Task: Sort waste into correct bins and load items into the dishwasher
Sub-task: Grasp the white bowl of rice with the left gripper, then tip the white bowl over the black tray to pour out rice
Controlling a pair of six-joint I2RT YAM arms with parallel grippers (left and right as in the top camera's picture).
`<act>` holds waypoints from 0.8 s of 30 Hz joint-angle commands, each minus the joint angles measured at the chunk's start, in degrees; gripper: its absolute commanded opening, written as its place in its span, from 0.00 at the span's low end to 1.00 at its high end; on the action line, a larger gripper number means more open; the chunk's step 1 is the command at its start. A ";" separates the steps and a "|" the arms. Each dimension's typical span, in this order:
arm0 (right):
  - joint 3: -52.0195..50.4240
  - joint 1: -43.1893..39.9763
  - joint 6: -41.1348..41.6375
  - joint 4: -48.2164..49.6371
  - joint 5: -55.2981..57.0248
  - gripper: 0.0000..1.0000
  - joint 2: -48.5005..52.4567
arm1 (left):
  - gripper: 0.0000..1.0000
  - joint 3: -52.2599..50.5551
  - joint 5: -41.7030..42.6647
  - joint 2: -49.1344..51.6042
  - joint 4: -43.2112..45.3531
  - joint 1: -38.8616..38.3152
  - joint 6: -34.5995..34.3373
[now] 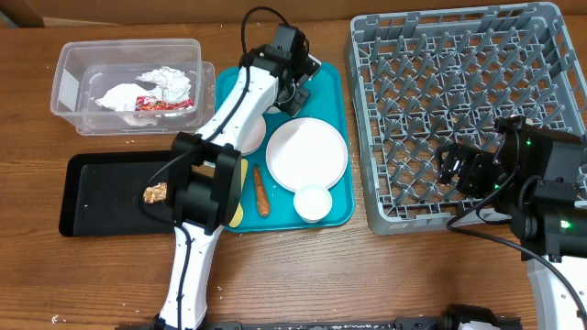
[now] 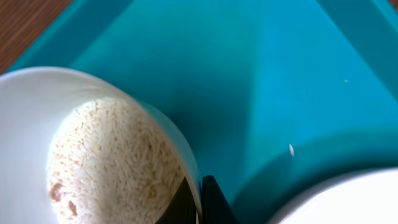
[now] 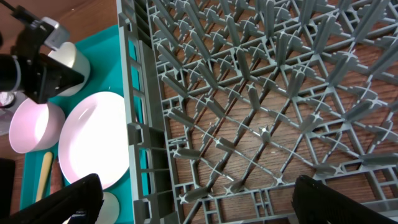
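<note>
My left gripper (image 1: 294, 90) (image 2: 200, 202) is shut on the rim of a white bowl (image 2: 25, 112) that holds white rice (image 2: 112, 162), at the far end of the teal tray (image 1: 335, 110). On that tray lie a pink bowl (image 1: 250, 137), a large white plate (image 1: 307, 154), a small white cup (image 1: 313, 203), a brown stick (image 1: 261, 191) and a yellow spoon (image 1: 242, 179) partly under the arm. My right gripper (image 1: 459, 170) (image 3: 196, 199) hangs open over the front of the grey dish rack (image 1: 459, 101), with nothing between its fingers.
The clear tub (image 1: 69, 87) at the back left holds crumpled napkins (image 1: 165, 82) and a red wrapper (image 1: 163, 104). The black tray (image 1: 101, 206) in front of it holds a brown clump (image 1: 155, 192). One loose rice grain (image 2: 291, 149) lies on the teal tray.
</note>
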 commanded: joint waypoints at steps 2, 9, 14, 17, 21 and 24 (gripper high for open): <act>1.60 -0.17 -0.11 0.46 0.07 1.00 -0.02 | 0.04 11.58 0.04 -1.86 -8.07 -0.37 -7.10; 1.60 -0.17 -0.09 0.28 0.04 1.00 -0.02 | 0.04 31.98 -0.13 -3.39 -29.90 -0.33 -8.68; 1.60 -0.17 -0.09 0.39 0.02 1.00 -0.02 | 0.04 44.44 -0.46 -4.22 -44.87 1.44 -9.46; 1.57 -0.17 -0.09 0.39 0.04 1.00 -0.02 | 0.04 43.85 2.34 -7.87 -44.87 3.63 -13.38; 1.60 -0.17 -0.09 -0.26 0.04 1.00 -0.02 | 0.04 36.13 4.98 -15.08 -44.87 5.92 -14.60; 1.57 -0.17 -0.09 -0.42 0.04 1.00 -0.02 | 0.04 25.03 5.20 -21.84 -44.87 7.48 -13.46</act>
